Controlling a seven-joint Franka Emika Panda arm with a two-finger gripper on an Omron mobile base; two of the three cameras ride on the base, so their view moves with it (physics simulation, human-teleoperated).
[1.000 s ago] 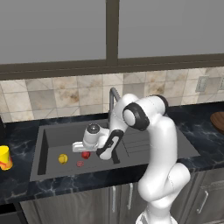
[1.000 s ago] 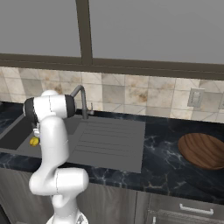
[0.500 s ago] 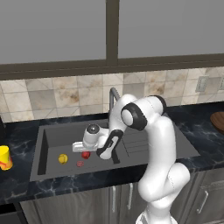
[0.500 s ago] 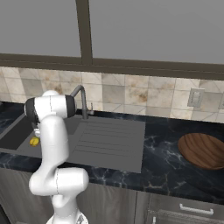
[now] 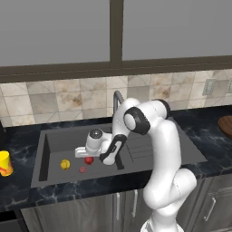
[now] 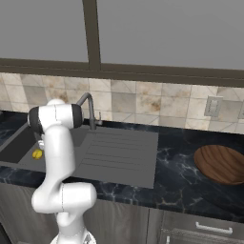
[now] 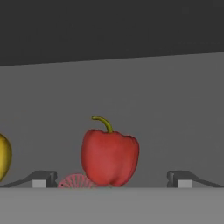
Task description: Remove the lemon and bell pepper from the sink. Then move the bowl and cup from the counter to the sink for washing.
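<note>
Still unmoved from a moment ago, my gripper point(image 7: 111, 178) hangs spread wide in the sink point(image 5: 59, 138), the bell pepper point(image 7: 109, 155) centred between its fingertips.

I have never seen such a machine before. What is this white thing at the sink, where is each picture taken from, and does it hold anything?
The white thing is a robot arm in a simulated kitchen. Two pictures come from cameras behind it, left and right; the third looks out from its hand. Its end effector reaches down into the sink, open and holding nothing. Just below it in the basin lies the bell pepper, on its side, with a flat reddish disc beside it and the lemon a little further along. On the counter, the cup stands left of the sink, and the bowl lies far to the right.
</note>
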